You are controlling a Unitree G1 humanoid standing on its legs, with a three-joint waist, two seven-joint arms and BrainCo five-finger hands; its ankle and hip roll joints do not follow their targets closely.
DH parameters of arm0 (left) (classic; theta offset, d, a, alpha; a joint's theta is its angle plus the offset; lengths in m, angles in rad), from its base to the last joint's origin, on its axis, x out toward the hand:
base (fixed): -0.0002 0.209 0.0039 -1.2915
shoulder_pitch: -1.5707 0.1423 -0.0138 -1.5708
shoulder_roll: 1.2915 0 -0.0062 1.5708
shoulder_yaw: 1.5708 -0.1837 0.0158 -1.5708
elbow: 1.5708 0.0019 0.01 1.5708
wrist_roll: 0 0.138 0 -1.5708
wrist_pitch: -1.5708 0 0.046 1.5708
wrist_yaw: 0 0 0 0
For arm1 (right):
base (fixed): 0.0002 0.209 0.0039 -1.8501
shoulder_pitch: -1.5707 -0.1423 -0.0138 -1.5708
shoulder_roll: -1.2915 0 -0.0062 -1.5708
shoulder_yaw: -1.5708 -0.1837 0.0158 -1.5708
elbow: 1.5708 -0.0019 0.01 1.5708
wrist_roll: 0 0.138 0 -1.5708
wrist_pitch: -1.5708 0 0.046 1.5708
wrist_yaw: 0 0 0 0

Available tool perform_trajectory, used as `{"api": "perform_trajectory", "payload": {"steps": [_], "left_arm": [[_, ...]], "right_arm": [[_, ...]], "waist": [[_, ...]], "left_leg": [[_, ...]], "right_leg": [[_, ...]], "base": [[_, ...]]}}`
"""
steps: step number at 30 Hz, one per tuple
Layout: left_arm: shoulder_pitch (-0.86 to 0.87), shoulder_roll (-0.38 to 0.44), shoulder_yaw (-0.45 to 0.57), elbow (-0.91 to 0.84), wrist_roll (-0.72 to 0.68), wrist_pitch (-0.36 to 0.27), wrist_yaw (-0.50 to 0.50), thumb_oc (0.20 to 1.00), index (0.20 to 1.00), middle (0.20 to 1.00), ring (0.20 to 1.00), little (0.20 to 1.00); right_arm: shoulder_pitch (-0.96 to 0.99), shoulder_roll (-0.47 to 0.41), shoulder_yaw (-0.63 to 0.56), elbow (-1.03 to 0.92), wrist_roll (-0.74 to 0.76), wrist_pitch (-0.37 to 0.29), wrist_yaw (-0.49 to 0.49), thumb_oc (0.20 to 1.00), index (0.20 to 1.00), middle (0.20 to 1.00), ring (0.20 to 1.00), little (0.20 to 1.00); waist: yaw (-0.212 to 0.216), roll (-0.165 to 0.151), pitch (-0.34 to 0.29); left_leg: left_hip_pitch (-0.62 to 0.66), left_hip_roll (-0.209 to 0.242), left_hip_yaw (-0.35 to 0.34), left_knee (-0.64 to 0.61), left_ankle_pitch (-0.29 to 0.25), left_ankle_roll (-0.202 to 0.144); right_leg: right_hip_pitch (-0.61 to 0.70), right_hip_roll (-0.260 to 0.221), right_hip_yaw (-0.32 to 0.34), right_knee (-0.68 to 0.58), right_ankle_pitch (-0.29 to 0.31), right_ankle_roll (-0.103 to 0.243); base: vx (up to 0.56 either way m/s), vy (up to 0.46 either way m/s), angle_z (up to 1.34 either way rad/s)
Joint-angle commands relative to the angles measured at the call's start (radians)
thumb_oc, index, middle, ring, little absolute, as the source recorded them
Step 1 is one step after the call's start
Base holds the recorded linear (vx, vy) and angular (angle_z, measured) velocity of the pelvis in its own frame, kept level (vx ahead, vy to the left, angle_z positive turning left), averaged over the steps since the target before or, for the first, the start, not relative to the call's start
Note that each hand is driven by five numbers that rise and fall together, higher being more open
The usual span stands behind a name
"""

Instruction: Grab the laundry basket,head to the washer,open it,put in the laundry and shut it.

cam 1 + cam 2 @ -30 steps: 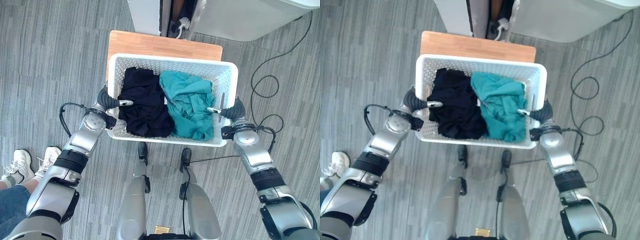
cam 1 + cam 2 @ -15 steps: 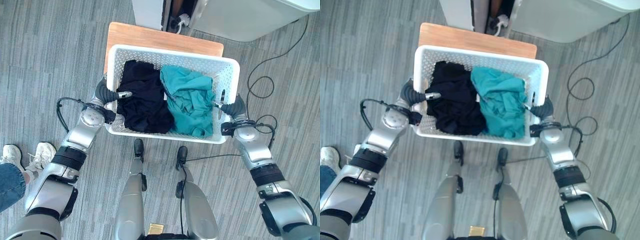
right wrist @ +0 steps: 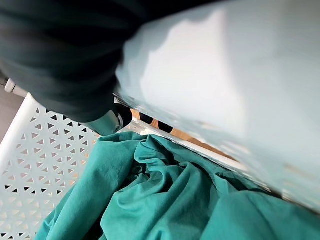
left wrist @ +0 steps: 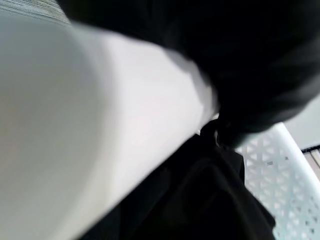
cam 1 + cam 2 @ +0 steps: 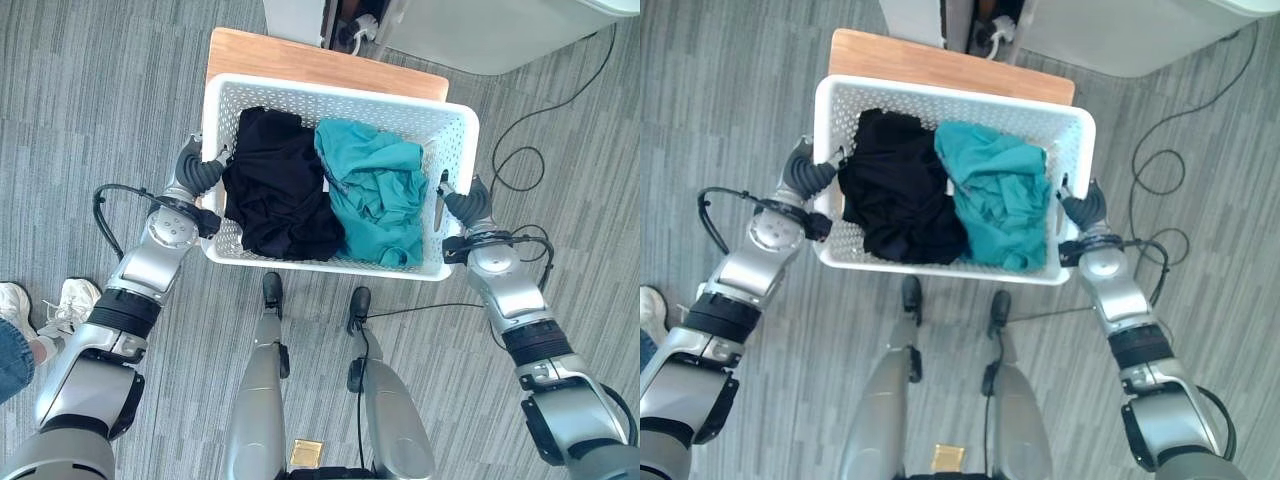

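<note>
The white basket (image 5: 338, 100) rests between the two hands on a small wooden bench (image 5: 300, 62), and it carries a black garment (image 5: 280, 190) on the robot's left and a teal garment (image 5: 375, 190) on the right, the two touching along the middle. The left hand (image 5: 195, 172) sits at the basket's left end wall, fingers hooked over the rim; its wrist view shows the white rim close up with the black garment just past it, so it seems to grip the rim, though the fingers are mostly hidden there. The right hand (image 5: 462, 205) presses at the right end wall, a silver finger reaching over the rim toward the teal garment, gripping that side. Both forearms angle inward from below, elbows out. Beyond the bench stands a white appliance (image 5: 480, 35), probably the washer, with a dark gap beside it. A person's shoes (image 5: 45, 310) stand on the grey floor (image 5: 90, 90) near the left arm.
</note>
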Motion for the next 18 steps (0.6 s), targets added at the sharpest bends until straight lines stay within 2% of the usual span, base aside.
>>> {"api": "perform_trajectory", "payload": {"steps": [1,8,18], "left_arm": [[0.025,-0.003,-0.029,-0.066,0.054,-0.067,-0.024,0.200,0.200,0.200,0.200,0.200],[0.076,0.008,-0.020,-0.103,0.080,-0.060,-0.053,0.200,0.200,0.200,0.200,0.200],[0.188,0.028,-0.034,-0.191,0.102,-0.058,-0.171,0.200,0.200,0.200,0.200,0.200]], "right_arm": [[0.029,0.035,0.053,-0.126,-0.038,-0.044,0.066,0.200,0.200,0.200,0.200,0.200],[0.111,0.009,0.012,-0.179,-0.050,-0.026,0.092,0.200,0.200,0.200,0.200,0.200],[0.265,-0.062,-0.075,-0.213,-0.023,0.005,0.193,0.200,0.200,0.200,0.200,0.200]], "waist": [[0.027,-0.022,-0.029],[0.023,-0.028,-0.056],[0.013,-0.032,-0.173]], "left_leg": [[-0.003,0.002,-0.030,0.046,-0.097,-0.008],[0.057,0.002,-0.032,0.046,-0.115,0.001],[0.258,-0.003,-0.031,0.017,-0.150,0.018]], "right_leg": [[-0.004,-0.071,0.060,0.129,-0.133,0.058],[0.041,-0.070,0.071,0.137,-0.143,0.056],[0.197,-0.063,0.077,0.169,-0.186,0.057]], "base": [[0.00,0.000,0.00],[0.03,0.008,-0.06],[0.09,-0.004,-0.02]]}}
